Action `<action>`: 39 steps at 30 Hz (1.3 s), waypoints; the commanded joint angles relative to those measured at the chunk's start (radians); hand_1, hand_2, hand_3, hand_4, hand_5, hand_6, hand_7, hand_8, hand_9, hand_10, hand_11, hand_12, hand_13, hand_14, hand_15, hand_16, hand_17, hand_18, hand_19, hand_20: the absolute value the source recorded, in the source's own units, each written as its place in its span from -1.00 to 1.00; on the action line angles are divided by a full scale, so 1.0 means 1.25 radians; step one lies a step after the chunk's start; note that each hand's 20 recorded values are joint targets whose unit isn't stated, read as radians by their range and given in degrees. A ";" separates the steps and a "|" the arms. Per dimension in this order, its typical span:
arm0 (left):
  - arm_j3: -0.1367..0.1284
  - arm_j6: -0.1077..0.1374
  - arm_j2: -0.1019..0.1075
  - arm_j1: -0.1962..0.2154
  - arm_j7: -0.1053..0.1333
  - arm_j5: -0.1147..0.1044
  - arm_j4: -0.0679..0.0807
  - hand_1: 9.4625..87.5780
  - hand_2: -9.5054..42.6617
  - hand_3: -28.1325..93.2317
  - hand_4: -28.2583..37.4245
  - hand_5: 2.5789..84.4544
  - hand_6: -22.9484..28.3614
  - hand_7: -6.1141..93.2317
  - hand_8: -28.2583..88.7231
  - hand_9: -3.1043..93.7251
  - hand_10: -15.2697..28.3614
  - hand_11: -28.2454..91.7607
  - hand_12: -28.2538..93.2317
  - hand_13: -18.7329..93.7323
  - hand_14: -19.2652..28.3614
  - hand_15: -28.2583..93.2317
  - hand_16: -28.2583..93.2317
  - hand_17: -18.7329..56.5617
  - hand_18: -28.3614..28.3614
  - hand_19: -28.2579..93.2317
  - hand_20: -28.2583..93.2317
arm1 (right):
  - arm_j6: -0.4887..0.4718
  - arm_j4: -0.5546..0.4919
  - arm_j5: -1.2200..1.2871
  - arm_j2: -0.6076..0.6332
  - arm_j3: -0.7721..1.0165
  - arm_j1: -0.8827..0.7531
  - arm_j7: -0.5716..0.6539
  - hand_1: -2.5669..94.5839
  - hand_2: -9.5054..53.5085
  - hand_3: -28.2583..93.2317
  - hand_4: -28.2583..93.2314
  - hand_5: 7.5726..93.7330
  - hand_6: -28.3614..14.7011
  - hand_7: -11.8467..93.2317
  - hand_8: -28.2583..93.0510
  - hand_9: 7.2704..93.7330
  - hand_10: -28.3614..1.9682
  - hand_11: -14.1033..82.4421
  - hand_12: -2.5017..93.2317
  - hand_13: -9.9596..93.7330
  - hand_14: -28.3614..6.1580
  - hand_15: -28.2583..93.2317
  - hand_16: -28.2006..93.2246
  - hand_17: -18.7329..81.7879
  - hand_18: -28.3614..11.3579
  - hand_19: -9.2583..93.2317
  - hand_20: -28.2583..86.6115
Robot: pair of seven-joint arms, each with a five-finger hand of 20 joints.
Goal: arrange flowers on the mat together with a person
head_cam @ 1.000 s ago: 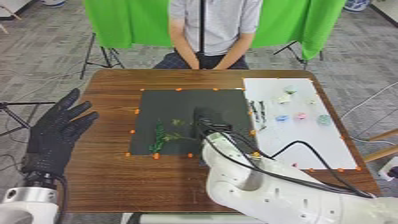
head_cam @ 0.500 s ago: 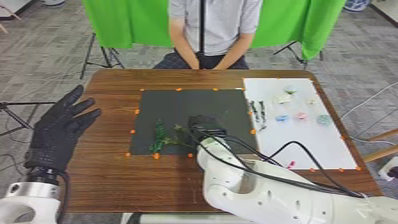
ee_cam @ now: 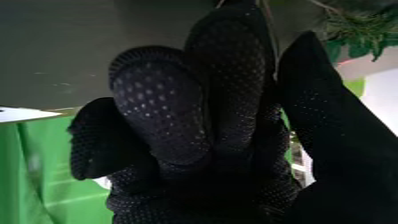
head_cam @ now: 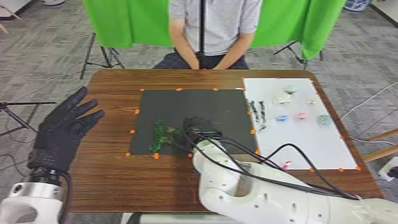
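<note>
1. In the head view, centre of the frame, one dark mat [head_cam: 218,102] on one brown table [head_cam: 107,185], with orange markers [head_cam: 156,156] round its edges.
2. On the lower left of that mat, one dark green sprig [head_cam: 158,135], long axis running nearly up and down the frame; just to its right, one paler leafy sprig [head_cam: 172,134], direction too unclear to tell.
3. At right of the frame, one white sheet [head_cam: 311,145], long axis running from top to bottom with a slant towards lower right.
4. On the sheet's upper half, six flower heads [head_cam: 301,116]: two yellowish, one light green, one blue, one pink, one teal. Near its lower edge, one small red-pink piece [head_cam: 287,164].
5. Along the sheet's left side, two thin dark sprigs [head_cam: 255,111], side by side, both lengthwise up and down the frame.
6. At far left of the frame, one left hand [head_cam: 62,135], fingers loosely straight and pointing up, thumb spread, holding nothing.
7. Over the middle of the mat, one right hand [head_cam: 202,125], pointing up and slightly left.
8. In the right wrist view, fingers bent, meeting the thumb, pinching one thin stem [ee_cam: 265,10]. Beyond the thumb, green leaves [ee_cam: 360,27]; cannot tell whether joined to that stem.
</note>
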 commanded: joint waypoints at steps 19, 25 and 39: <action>-0.024 0.034 0.010 0.074 0.058 -0.034 -0.013 -0.66 -0.36 0.71 -0.79 -0.32 0.10 -0.67 -0.66 -0.35 0.39 -0.22 -0.34 -0.33 0.70 0.17 -0.61 -0.76 0.64 0.06 -0.31 | 0.040 -0.122 0.039 0.138 0.052 -0.019 0.018 -0.34 -0.44 0.51 -0.88 0.96 0.28 -0.48 -0.76 1.00 0.09 0.10 -0.68 0.99 0.12 0.27 -0.18 0.59 -0.56 1.00 -0.22; -0.024 0.036 0.012 0.076 0.065 -0.037 -0.013 -0.66 -0.36 0.72 -0.79 -0.32 0.10 -0.67 -0.66 -0.35 0.39 -0.22 -0.34 -0.33 0.70 0.17 -0.61 -0.76 0.64 0.06 -0.31 | 0.011 -0.130 0.073 0.157 0.065 -0.047 0.004 -0.35 -0.38 0.50 -0.86 0.96 0.26 -0.49 -0.76 1.00 0.06 0.08 -0.67 0.98 0.08 0.27 -0.17 0.57 -0.61 1.00 -0.20; -0.018 0.019 -0.008 0.054 0.031 -0.017 -0.007 -0.66 -0.36 0.72 -0.80 -0.32 0.10 -0.67 -0.66 -0.35 0.39 -0.21 -0.34 -0.33 0.71 0.17 -0.62 -0.76 0.64 0.06 -0.31 | -0.018 -0.131 0.118 0.125 0.053 -0.050 -0.051 -0.36 -0.34 0.50 -0.85 0.92 0.23 -0.50 -0.76 1.00 0.01 -0.01 -0.65 0.93 0.02 0.29 -0.19 0.52 -0.65 1.00 -0.20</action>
